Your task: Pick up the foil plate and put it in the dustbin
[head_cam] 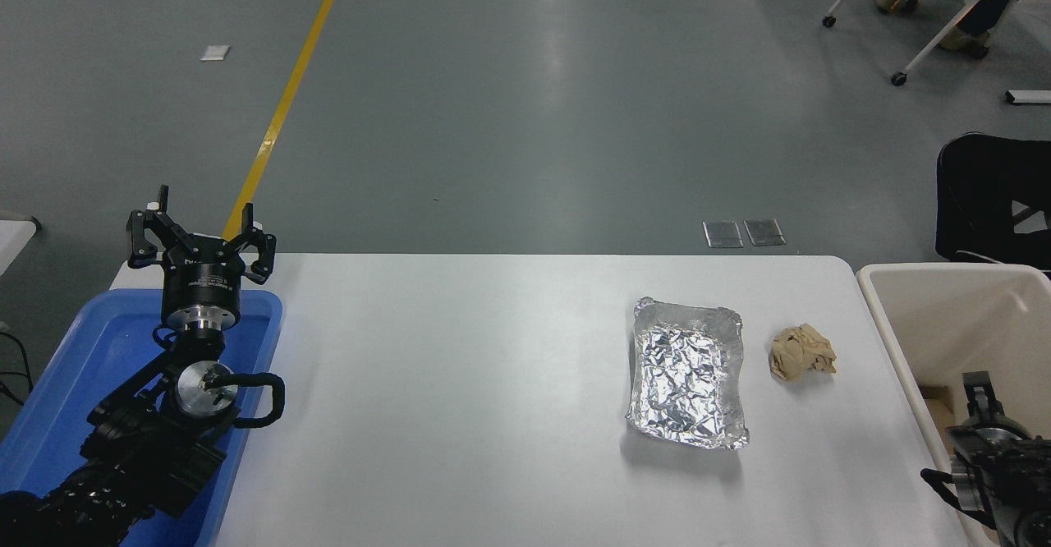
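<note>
Right end effector: low at lower right over dustbin, finger spread cannot be told | left end effector: parked, spread wide above blue tray | foil plate: flat on desk, beside paper ball | advice: approach the near rim, pinch lightly, avoid crushing.

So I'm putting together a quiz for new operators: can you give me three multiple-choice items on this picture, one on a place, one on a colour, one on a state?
1. Where is the foil plate?
A. on the table
B. in the dustbin
C. in the tray

2. What colour is the tray at the left?
A. red
B. blue
C. green

3. How is the left claw?
A. shut on the paper ball
B. shut on the plate
C. open, holding nothing

Key: A, it lies flat beside the paper ball, left of the dustbin; B, its rim is plainly blue; C, its fingers are spread and empty.
</note>
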### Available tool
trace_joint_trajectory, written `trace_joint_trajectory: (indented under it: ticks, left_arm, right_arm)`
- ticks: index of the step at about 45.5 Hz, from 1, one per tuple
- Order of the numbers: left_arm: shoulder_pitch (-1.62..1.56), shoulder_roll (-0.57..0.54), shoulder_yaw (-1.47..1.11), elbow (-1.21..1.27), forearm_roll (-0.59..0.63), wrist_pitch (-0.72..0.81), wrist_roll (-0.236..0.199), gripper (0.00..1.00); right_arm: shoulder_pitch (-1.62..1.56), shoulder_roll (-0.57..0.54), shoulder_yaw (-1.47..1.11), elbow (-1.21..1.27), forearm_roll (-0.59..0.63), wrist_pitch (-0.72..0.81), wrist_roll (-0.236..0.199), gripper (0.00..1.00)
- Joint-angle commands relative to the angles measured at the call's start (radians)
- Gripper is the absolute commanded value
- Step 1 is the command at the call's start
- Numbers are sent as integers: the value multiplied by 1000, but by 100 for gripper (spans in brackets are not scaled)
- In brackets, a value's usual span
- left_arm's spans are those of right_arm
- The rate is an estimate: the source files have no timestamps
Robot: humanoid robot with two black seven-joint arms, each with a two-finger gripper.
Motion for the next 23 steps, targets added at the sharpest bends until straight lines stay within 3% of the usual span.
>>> trace_joint_trajectory:
  ticks: [1,13,23]
  left_arm:
    - [0,1,0,0,0,0,0,99]
    - [0,1,2,0,0,0,0,99]
    - [0,1,2,0,1,0,0,99]
  right_arm:
    - [100,-16,-101,25,-1,36,-1,100]
    - [337,-178,-146,287,-5,120,-4,100]
    - [683,-198,-687,629,10,120,-4,100]
